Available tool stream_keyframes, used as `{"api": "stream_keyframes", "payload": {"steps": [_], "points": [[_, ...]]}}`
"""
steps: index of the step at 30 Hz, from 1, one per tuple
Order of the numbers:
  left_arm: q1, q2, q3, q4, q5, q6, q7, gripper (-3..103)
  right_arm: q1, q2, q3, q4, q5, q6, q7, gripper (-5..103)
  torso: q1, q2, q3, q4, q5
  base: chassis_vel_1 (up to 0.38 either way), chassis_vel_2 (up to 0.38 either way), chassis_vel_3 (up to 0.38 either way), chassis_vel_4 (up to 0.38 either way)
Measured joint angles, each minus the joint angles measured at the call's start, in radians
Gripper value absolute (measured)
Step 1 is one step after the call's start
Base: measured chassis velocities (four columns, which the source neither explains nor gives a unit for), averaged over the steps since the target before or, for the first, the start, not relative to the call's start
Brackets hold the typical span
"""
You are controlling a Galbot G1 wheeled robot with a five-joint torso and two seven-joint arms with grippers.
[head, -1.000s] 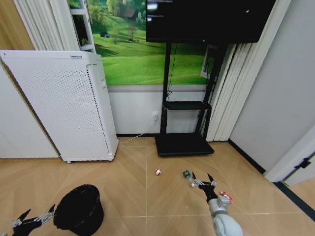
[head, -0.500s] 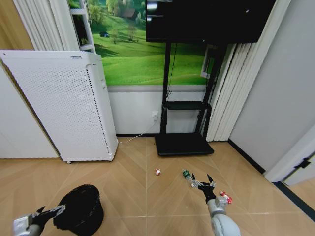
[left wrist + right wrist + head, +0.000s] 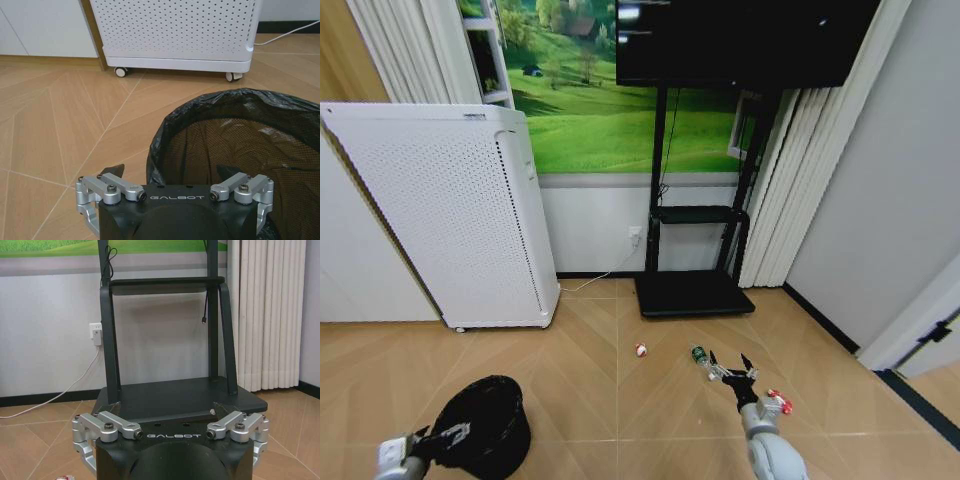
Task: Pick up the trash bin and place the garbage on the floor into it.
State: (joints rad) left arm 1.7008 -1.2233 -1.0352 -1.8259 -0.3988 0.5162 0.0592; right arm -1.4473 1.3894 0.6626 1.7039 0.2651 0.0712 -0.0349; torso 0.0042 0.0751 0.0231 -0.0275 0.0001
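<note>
L hand (image 3: 172, 172) open, straddling trash bin (image 3: 240, 135) rim.

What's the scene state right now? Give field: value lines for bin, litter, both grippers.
trash bin: black, lined with a black bag, upright on the wood floor
left gripper: open, at the bin's rim, one of its fingers inside and one outside
right gripper: open, empty, raised above the floor near the litter
white-and-red scrap: on floor, apart from both grippers
bottle: green label, on floor beside the right gripper
red bit: on floor
white perforated appliance: behind the bin
</note>
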Motion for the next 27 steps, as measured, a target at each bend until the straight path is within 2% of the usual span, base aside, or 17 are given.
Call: {"api": "stream_keyframes", "payload": {"steps": [19,20,25,26,27], "points": [[-0.016,-0.006,0.011,0.055,-0.008,-0.021,0.000,100,-0.004,0.000,0.001,0.002,0.007,0.002,-0.002,100,0.000,0.000,0.000,-0.0001,-0.0001,0.000,0.000,0.000,0.000],[-0.017,-0.008,0.013,0.057,-0.008,-0.022,0.000,102,-0.004,-0.001,0.002,0.002,0.008,0.003,-0.002,100,0.000,0.000,0.000,-0.0002,0.0000,0.000,0.000,0.000,0.000],[-0.018,-0.013,0.018,0.059,-0.008,-0.024,-0.001,100,-0.004,-0.002,0.002,0.002,0.013,0.004,-0.002,100,0.000,0.000,0.000,-0.0002,0.0001,0.000,0.000,0.000,0.000],[-0.018,-0.013,0.018,0.059,-0.008,-0.024,-0.001,96,-0.004,-0.002,0.002,0.002,0.014,0.004,-0.002,100,0.000,0.000,0.000,-0.0002,0.0001,0.000,0.000,0.000,0.000],[-0.018,-0.014,0.019,0.060,-0.008,-0.025,-0.002,86,-0.004,-0.003,0.002,0.002,0.014,0.004,-0.002,100,0.000,0.000,0.000,-0.0002,0.0002,0.000,0.000,0.000,0.000]]}}
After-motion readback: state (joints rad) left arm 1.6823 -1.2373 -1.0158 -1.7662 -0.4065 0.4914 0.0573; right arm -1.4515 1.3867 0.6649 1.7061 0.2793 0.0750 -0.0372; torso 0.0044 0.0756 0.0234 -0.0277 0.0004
